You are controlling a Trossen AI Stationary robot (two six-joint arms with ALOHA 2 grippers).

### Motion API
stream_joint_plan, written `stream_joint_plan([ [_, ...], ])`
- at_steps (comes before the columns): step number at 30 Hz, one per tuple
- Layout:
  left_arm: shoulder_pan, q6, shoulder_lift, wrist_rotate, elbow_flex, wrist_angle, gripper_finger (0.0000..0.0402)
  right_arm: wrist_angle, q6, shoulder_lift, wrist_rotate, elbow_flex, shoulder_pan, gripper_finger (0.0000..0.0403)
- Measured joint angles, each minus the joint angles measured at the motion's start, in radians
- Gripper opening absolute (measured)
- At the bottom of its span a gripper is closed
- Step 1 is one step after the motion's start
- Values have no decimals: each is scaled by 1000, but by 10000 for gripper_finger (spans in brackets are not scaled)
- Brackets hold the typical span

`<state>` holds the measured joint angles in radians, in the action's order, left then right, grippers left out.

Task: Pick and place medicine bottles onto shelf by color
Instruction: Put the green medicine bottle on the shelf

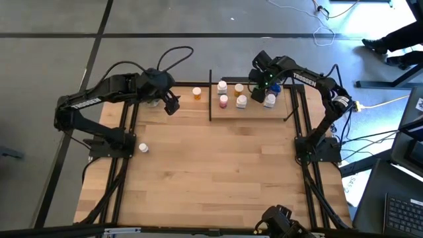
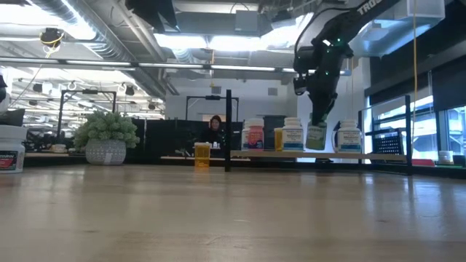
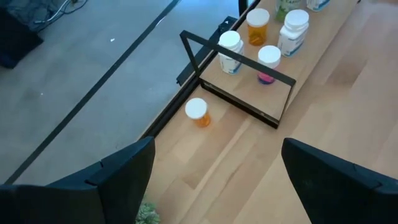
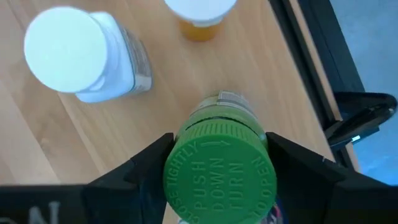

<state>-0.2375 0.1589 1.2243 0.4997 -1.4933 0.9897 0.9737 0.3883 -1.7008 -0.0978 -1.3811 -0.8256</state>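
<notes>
Here, the green-capped bottle is sitting clamped in the right hand over the shelf, where six bottles are already standing. At nine o'clock, an orange bottle and a white bottle are waiting on the table; the left hand is hovering, gaping empty.

Green cap of the bottle btwn the right gripper fingers read "PUSH DOWN TURN", w/ an arrow; more letters ran round its rim, only partly legible. Right arm carried white "TROSSEN" lettering, cut off to "TRO" in the low view. Bottle labels on the shelf were too small to read.
</notes>
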Motion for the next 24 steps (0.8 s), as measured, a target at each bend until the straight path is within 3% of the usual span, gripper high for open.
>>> stream_joint_plan([
  [14, 0, 0, 0, 0, 0, -13, 346, -39, -12, -1, 52, 19, 1, 255],
  [24, 0, 43, 0, 0, 0, -13, 346, -26, -1, -1, 52, 19, 1, 245],
])
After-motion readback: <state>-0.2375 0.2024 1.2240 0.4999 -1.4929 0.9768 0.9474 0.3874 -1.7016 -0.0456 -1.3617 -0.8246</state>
